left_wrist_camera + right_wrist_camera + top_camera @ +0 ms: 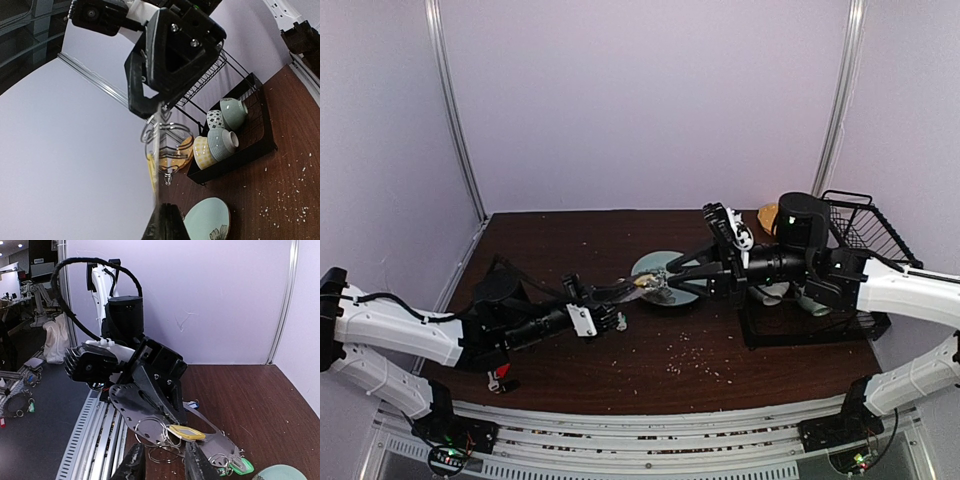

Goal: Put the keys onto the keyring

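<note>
Work looks partway done, I think. On the left, near the arms' bases, a red-tagged key (pixel 500 378) lies on the brown table (pixel 580 240), well apart from everything else, so it is yet to go on. The left arm stretches low and long toward the middle. The left gripper (pixel 162 221) looks pinched shut on the keyring (pixel 156 197), which shows as a thin grey line held up in the air above the pale green plate (pixel 205 220). A yellow-tagged key (pixel 186 432) and a green-tagged key (pixel 241 466) hang with small rings right by that spot. I cannot tell if they are truly on the big loop. The right arm reaches in level from the right and meets the left one over the plate. The right gripper (pixel 165 449) has its fingers a little apart with the small rings between them; I cannot tell if it pinches anything. Far right stands a black dish rack (pixel 860 225) with bowls (pixel 222 142).
</note>
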You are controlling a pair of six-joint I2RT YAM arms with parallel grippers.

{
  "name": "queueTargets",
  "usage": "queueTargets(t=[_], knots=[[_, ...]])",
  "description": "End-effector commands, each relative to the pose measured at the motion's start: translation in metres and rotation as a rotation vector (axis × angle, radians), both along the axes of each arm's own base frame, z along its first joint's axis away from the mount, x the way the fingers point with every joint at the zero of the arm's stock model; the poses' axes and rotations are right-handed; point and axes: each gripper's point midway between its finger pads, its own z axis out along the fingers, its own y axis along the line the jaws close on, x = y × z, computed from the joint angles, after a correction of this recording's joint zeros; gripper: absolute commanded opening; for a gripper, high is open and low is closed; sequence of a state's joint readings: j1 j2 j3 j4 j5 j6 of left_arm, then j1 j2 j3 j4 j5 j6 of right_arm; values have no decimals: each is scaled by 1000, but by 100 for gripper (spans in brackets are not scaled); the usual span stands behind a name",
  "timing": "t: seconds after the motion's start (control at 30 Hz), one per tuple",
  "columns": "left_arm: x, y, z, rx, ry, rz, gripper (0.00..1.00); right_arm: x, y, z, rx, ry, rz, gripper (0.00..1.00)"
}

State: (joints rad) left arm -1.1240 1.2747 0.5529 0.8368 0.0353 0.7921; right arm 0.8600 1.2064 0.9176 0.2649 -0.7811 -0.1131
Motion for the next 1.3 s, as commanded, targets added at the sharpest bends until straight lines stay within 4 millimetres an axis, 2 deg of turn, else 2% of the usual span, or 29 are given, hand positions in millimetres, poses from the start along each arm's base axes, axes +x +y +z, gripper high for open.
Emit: queueTargets(t=[0.0,0.2,0.4,0.53,0.67,0.73,1.0,1.1,1.27], knots=[[-11,0,40,-83,-56,-55,0,4,-7,-13,-39,-27,-58,32],[-15,0,43,-78,-78,-71,0,9,-6,-14,-64,-3,-70,35],[-22,1,43,-52,-108,-100,0,3,-6,-16,-96,-4,-6,36],[-23,1,46,-46,-115,-104,0,13,-2,-20,-98,17,-38,35],[-22,-3,47,-49,-104,-113,0,15,8,-18,-68,34,-14,31],[-21,-4,47,-52,-97,-111,0,12,10,-19,-66,35,14,25],[-9,-5,40,-46,-78,-52,0,1,6,-26,-79,29,53,12],[0,-6,33,-28,-68,-4,0,0,3,-24,-73,22,51,11],[10,-8,25,-6,-53,40,0,13,3,-28,-86,28,-28,10]])
